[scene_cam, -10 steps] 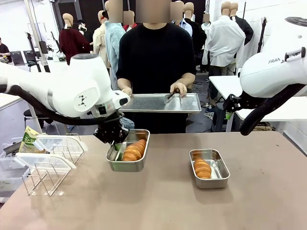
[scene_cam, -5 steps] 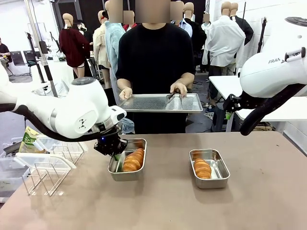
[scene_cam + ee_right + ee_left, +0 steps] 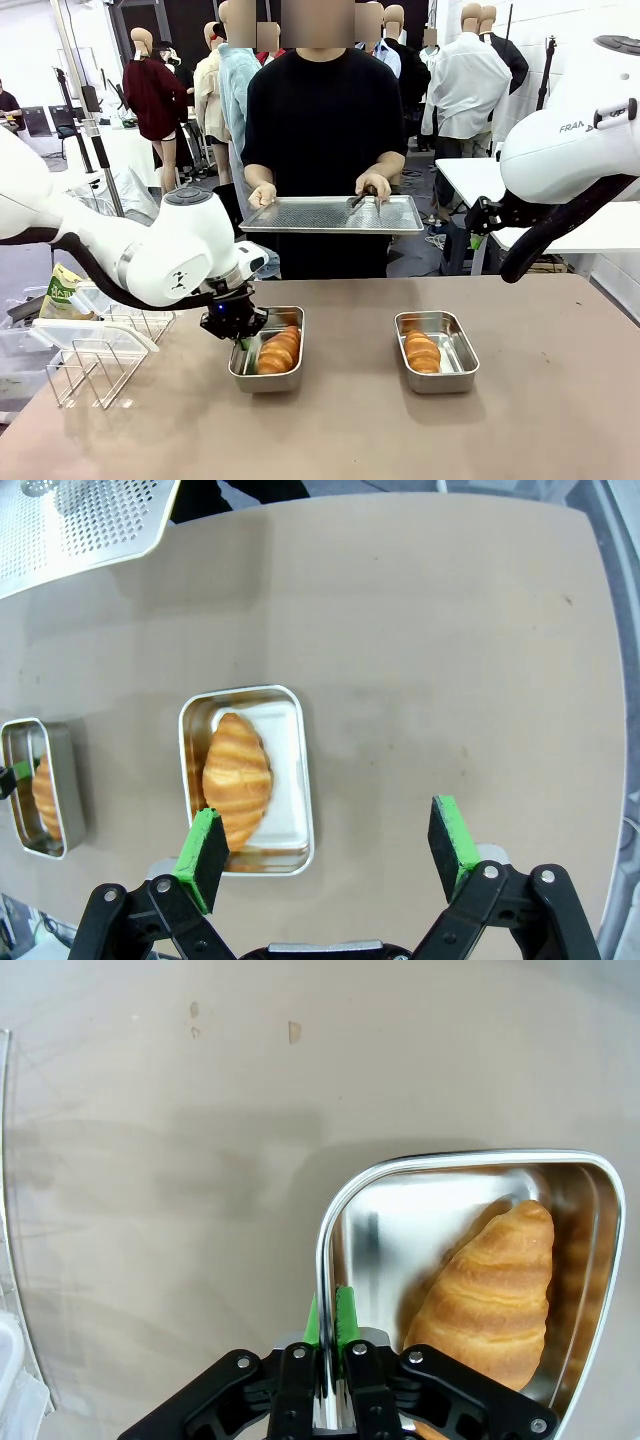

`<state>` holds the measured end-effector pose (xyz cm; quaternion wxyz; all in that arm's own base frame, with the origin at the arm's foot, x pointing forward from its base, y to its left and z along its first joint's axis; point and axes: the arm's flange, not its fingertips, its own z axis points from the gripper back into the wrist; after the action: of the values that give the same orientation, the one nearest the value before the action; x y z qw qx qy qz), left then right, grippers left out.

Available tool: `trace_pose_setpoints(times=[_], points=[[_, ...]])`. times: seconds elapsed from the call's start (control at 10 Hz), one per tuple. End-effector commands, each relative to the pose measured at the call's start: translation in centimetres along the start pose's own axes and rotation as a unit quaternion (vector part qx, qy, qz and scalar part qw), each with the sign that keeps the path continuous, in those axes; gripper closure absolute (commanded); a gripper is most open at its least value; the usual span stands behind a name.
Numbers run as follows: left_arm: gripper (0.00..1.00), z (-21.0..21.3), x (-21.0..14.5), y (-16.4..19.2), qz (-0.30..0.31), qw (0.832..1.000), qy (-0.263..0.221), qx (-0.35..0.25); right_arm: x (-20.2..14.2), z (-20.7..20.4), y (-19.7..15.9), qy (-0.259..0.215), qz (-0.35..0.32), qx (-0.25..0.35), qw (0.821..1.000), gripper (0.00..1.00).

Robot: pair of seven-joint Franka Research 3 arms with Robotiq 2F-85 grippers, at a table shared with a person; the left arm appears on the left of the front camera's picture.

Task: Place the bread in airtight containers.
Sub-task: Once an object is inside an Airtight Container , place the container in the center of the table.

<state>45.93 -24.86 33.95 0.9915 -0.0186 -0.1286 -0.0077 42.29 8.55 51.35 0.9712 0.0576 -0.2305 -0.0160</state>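
Steel is what the left gripper (image 3: 330,1320) pinches — its green pads are closed thin on the long side wall of the left tin (image 3: 325,1230). A roll (image 3: 490,1300) lies inside, just beside the fingers, its long axis running along that wall. The right gripper (image 3: 328,848) hangs with jaws spread wide and empty — the right tin (image 3: 303,780) and its roll lie below, toward one pad, nearer this arm.
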Motion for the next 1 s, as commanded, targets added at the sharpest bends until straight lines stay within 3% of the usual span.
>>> trace_pose_setpoints(times=[0.0, 0.6, 0.7, 0.9], points=[[1.0, -0.1, 1.3, -1.4, 0.009, 1.0, -0.015, 0.021, 0.0, 0.0, 0.0, 0.001, 0.0, -0.001, 1.0, 0.0], [1.0, -2.1, 1.2, -1.5, 0.022, 1.0, 0.007, 0.02, 0.0, 0.0, 0.0, 0.001, 0.0, -0.001, 1.0, 0.0], [0.9, -2.1, 1.1, -1.4, 0.023, 0.999, 0.011, 0.026, 0.0, 0.0, 0.0, 0.001, 0.0, -0.001, 1.0, 0.0], [0.53, -2.3, 1.1, -1.3, 0.023, 0.999, 0.017, 0.022, 0.0, 0.0, 0.0, 0.001, 0.0, -0.001, 1.0, 0.0]])
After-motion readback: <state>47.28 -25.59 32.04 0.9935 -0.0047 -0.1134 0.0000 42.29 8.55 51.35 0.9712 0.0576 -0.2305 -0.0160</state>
